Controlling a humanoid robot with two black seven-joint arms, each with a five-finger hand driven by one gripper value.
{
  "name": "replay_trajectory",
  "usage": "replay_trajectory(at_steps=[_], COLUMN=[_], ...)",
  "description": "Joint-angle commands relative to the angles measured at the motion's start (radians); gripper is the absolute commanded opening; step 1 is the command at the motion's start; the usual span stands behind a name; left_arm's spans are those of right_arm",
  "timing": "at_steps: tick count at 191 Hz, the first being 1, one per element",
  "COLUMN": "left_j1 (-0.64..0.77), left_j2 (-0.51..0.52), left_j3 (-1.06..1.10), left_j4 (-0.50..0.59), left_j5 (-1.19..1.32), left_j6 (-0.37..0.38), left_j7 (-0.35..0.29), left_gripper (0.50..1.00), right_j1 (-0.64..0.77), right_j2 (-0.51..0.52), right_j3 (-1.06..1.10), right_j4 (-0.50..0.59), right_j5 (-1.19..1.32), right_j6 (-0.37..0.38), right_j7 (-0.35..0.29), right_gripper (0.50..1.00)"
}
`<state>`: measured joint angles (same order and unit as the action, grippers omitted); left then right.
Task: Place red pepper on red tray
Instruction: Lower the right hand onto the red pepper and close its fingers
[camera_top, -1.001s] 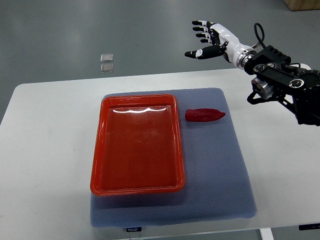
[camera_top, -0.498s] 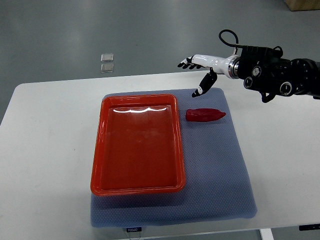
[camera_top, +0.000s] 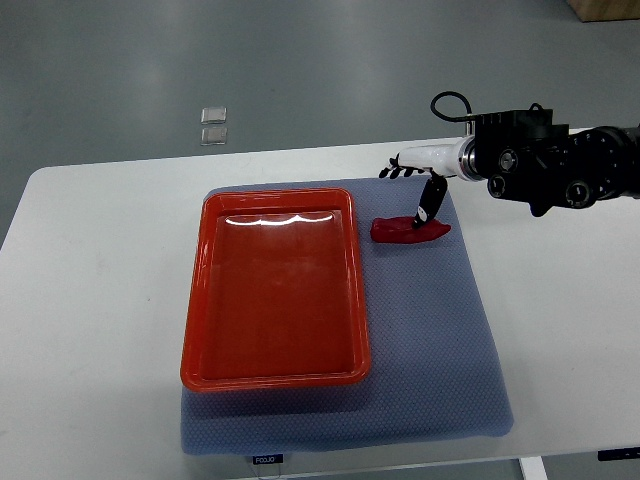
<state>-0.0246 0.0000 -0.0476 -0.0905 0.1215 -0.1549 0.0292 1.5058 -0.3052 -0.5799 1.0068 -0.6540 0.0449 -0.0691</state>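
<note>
A glossy orange-red rectangular plastic tray (camera_top: 275, 290) is seen on a blue-grey dimpled mat (camera_top: 430, 340). A dark red pepper (camera_top: 408, 230) is shown beside it. The worktop (camera_top: 90, 300) is plain white; the right hand (camera_top: 420, 180) is white with black fingertips.

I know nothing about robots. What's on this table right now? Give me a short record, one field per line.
Surface: white table with a blue-grey textured mat
Container: glossy red rectangular plastic tray, nothing in it
Item to move: dark red pepper, lying on the mat just right of the tray
Working arm: right hand, white and black, fingers spread, thumb tip reaching down at the pepper
Grasp: not yet closed
Left arm: not visible
</note>
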Motion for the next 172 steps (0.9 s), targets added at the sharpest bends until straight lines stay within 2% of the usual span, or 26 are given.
replay_trajectory(at_steps=[1, 44, 104, 149, 172], left_j1=[0.0, 0.0, 0.0, 0.0, 0.0], left_j2=[0.0, 0.0, 0.0, 0.0, 0.0], left_j3=[0.0, 0.0, 0.0, 0.0, 0.0], left_j4=[0.0, 0.0, 0.0, 0.0, 0.0], left_j5=[0.0, 0.0, 0.0, 0.0, 0.0], left_j6=[0.0, 0.0, 0.0, 0.0, 0.0], left_j7=[0.0, 0.0, 0.0, 0.0, 0.0], left_gripper=[1.0, 1.0, 1.0, 1.0, 1.0], right_j1=[0.001, -0.032, -0.036, -0.039, -0.041], right_j2=[0.011, 0.043, 0.058, 0.072, 0.084], right_j3=[0.005, 0.014, -0.038, -0.043, -0.044], right_j4=[0.026, 0.009, 0.003, -0.004, -0.005], right_j5=[0.004, 0.102, 0.102, 0.079, 0.048], right_j6=[0.0, -0.037, -0.096, -0.097, -0.097], right_j7=[-0.032, -0.054, -0.084, -0.084, -0.086], right_gripper=[0.909, 0.907, 0.883, 0.881, 0.85])
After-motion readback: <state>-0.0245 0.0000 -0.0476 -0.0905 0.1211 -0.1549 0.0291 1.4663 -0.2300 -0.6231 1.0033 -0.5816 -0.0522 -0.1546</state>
